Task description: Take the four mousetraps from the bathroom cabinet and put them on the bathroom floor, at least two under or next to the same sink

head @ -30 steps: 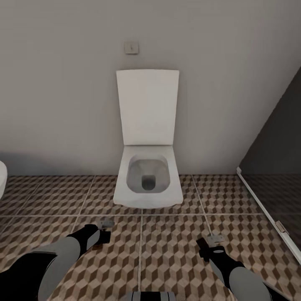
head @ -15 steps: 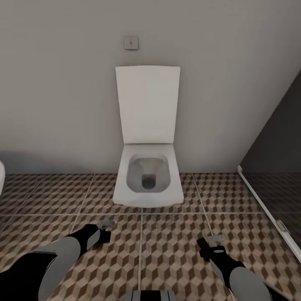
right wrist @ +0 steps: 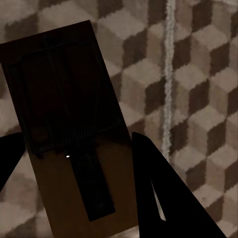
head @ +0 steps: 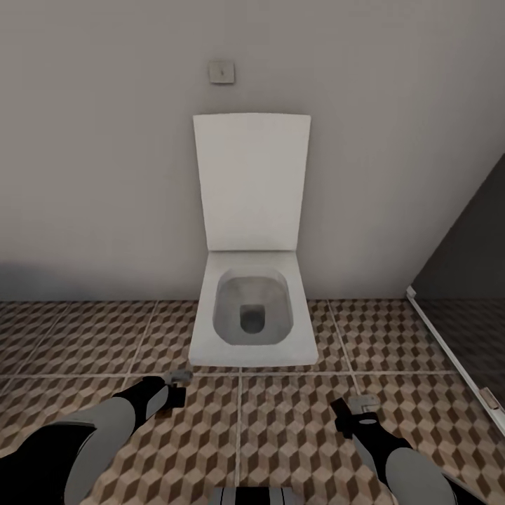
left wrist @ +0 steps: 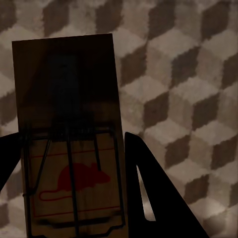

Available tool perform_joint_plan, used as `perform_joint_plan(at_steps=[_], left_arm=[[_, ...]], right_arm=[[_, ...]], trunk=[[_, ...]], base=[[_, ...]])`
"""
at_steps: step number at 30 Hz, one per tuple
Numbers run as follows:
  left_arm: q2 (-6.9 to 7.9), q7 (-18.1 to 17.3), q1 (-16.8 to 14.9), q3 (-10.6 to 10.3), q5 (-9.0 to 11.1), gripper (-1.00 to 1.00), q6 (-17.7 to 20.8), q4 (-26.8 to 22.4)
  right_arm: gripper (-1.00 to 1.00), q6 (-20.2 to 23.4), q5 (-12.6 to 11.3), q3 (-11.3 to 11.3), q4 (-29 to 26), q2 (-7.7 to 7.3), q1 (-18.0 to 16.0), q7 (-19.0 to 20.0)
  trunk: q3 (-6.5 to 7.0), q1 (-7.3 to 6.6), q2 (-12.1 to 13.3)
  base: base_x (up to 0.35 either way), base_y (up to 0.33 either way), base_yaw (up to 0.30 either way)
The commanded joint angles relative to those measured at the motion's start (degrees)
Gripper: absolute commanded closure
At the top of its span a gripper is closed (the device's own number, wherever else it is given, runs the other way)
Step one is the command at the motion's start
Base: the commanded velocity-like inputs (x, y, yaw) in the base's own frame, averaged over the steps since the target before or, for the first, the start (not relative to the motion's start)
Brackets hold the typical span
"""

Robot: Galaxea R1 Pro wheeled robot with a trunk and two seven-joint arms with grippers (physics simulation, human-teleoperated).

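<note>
The left gripper (left wrist: 69, 148) pinched one mousetrap (left wrist: 69, 134) by its long edges; the right gripper (right wrist: 74, 144) clamped another mousetrap (right wrist: 69, 124) likewise, above the bathroom floor (head: 294, 421); both looked light, stiff, with fragile wires best avoided.

Grey wall — white toilet (head: 251, 280) (lid up).

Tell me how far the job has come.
Done: nothing visibly placed. In hand: the left tool holds a mousetrap, the right tool another mousetrap, both above the floor, facing the toilet. Left: setting traps down by a sink.
</note>
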Motion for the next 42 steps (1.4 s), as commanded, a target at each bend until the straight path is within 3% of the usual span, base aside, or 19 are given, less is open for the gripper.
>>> perform_joint_plan(at_steps=[1,12,32,42], left_arm=[[-0.01,0.1,0.0,-0.4,0.4,1.0,0.2,0.0],[-0.01,0.2,0.0,-0.4,0.5,1.0,0.2,0.0],[-0.01,0.2,0.0,-0.4,0.3,1.0,0.2,0.0],[-0.01,0.2,0.0,-0.4,0.4,1.0,0.2,0.0]], right_arm=[[1.0,0.2,0.5,-0.2,0.0,-0.02,0.0,-0.4],[1.0,0.4,0.4,-0.2,0.0,0.15,0.0,-0.6],[1.0,0.5,0.4,-0.3,0.0,0.08,0.0,-0.5],[1.0,0.6,0.4,-0.3,0.0,0.01,0.0,-0.5]], trunk=[[-0.04,-0.01,0.0],[-0.12,-0.01,0.0],[-1.82,-0.01,0.0],[-2.0,-0.01,0.0]], base=[[0.02,0.002,0.0],[0.004,0.0,0.0],[0.0,0.0,0.0],[0.0,0.0,0.0]])
